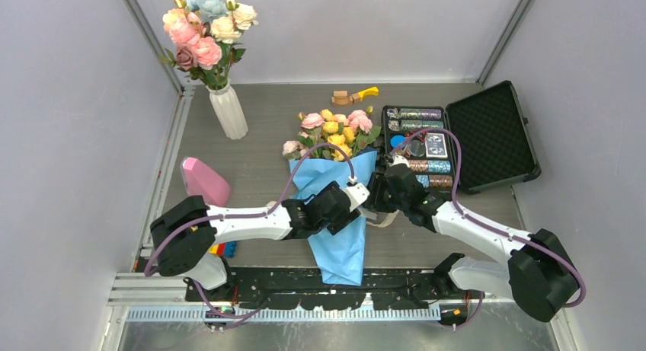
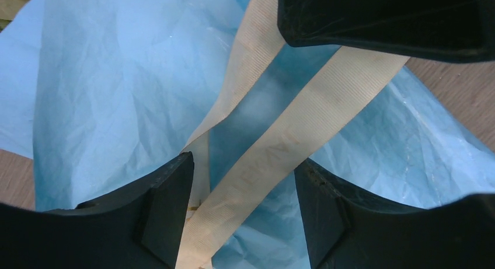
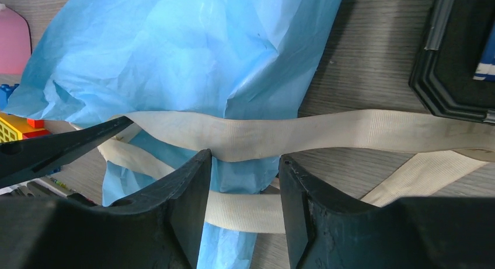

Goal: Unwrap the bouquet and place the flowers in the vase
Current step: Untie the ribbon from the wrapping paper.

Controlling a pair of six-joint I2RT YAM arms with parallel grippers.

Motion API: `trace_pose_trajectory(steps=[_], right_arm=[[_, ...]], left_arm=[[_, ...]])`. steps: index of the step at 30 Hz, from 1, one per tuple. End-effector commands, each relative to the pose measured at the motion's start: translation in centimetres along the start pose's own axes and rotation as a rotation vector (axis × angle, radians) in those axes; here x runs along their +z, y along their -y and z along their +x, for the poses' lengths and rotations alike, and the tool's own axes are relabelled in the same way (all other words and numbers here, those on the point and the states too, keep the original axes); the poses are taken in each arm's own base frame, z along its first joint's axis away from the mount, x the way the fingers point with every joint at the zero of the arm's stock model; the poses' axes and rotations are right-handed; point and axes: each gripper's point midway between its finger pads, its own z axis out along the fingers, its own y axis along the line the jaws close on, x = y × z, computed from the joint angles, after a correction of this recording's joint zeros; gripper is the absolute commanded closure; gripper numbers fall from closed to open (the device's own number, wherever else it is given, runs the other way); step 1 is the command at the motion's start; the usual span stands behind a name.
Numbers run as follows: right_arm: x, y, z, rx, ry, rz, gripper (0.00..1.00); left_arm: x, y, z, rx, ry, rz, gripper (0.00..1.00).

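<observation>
Yellow-and-pink rose bouquet in crinkled light-blue paper lies at centre of desk, stems toward near edge: light, soft (paper tears). Left end effector & right end effector both open astride flat cream ribbon, nothing pinched. Grab a ribbon tail, not blooms.

The bouquet lies in the middle of the table, flowers toward the back wall and the wrap trailing toward the arm bases. The vase stands back left with blooms in it. A block lies nearer, left of the bouquet, and bricks nearer again, beside the left arm. An open case sits just right of the flowers — its lid spread further right. Toys lie behind the flowers. The ribbon crosses the wrap. The left gripper and right gripper hang over it side by side — one strand runs between the left fingers.
</observation>
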Motion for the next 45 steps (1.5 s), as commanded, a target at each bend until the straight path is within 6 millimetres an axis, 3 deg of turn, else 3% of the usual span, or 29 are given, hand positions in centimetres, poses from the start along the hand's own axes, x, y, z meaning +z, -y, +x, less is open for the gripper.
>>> trace_pose_trajectory(steps=[1,3,9,11,20,27,33,36,42,45], right_arm=[[-0.7,-0.7,-1.9,0.001,0.078,-0.004,0.49],[-0.7,-0.6,-2.0,0.001,0.081,0.000,0.49],[-0.8,-0.4,-2.4,0.015,0.105,0.017,0.51],[-1.0,-0.6,-2.7,0.017,0.118,0.013,0.51],[-2.3,-2.7,-4.0,-0.102,0.150,-0.090,0.38],[-3.5,-6.4,-3.7,-0.345,0.151,-0.249,0.32],[-2.7,-9.9,-3.4,-0.541,0.161,-0.318,0.30],[-1.0,-10.7,-2.7,-0.639,0.127,-0.304,0.30],[1.9,-12.9,-1.9,-0.772,0.072,-0.321,0.28],[3.2,-13.0,-0.9,-0.792,0.022,-0.334,0.28]], left_arm=[[0.2,-0.9,-3.4,-0.011,0.104,-0.056,0.34],[0.5,-0.8,-3.4,-0.003,0.108,-0.057,0.39],[0.2,-1.4,-3.3,-0.007,0.107,-0.084,0.91],[-0.6,-1.9,-3.7,-0.029,0.120,-0.098,1.00],[-5.6,-4.0,-4.0,-0.245,0.142,-0.027,1.00],[-8.2,-10.2,-1.8,-0.501,0.154,-0.079,1.00],[-10.4,-16.9,1.4,-0.735,0.167,-0.243,1.00],[-10.9,-19.8,4.0,-0.888,0.136,-0.322,1.00],[-11.6,-22.3,9.1,-1.151,0.121,-0.438,1.00],[-12.1,-23.5,11.3,-1.221,0.130,-0.508,1.00]])
